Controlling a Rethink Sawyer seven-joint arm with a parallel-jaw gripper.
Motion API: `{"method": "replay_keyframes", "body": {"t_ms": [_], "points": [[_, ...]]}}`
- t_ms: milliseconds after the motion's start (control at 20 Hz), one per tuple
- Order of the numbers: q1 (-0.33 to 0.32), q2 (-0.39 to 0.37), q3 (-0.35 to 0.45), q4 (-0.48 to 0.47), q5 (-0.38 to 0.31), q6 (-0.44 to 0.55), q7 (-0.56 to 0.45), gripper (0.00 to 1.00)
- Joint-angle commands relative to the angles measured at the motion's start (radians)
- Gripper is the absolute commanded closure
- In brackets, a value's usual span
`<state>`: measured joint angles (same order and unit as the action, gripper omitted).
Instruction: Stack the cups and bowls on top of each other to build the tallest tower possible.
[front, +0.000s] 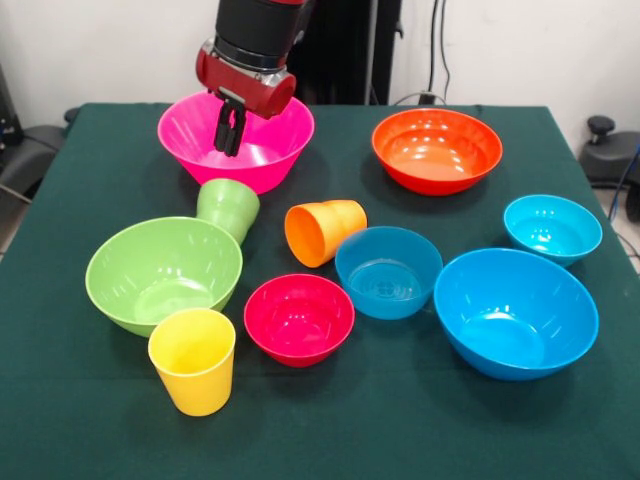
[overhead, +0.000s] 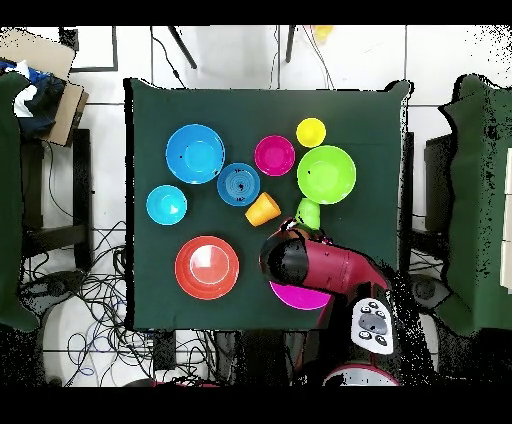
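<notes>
1. Your gripper (front: 230, 128) is hanging over the green cup, jaws nearly shut and holding nothing.
2. You are only starting; nothing is stacked yet.
3. Just below the jaws, the green cup (front: 228, 206) is lying tipped; open wider to grab it.

**Green-clothed table, ten pieces loose on it**

You have a table (front: 80, 420) under dark green cloth. Resting on it: pink bowl (front: 270, 160), orange bowl (front: 437, 150), light green bowl (front: 160, 272), large blue bowl (front: 515, 312), red bowl (front: 299, 318), two smaller cyan bowls (front: 388, 270) (front: 552, 228), upright yellow cup (front: 192, 360), and tipped green cup (front: 228, 207) and orange cup (front: 322, 230).
</notes>
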<state>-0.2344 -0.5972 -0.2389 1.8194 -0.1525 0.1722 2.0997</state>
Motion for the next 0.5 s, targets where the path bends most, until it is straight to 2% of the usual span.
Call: {"method": "replay_keyframes", "body": {"t_ms": [50,500], "points": [[0.012,0.050,0.100,0.015,-0.045,0.046,0.030,1.00],[0.014,0.039,0.101,0.024,-0.035,0.062,0.037,1.00]]}}
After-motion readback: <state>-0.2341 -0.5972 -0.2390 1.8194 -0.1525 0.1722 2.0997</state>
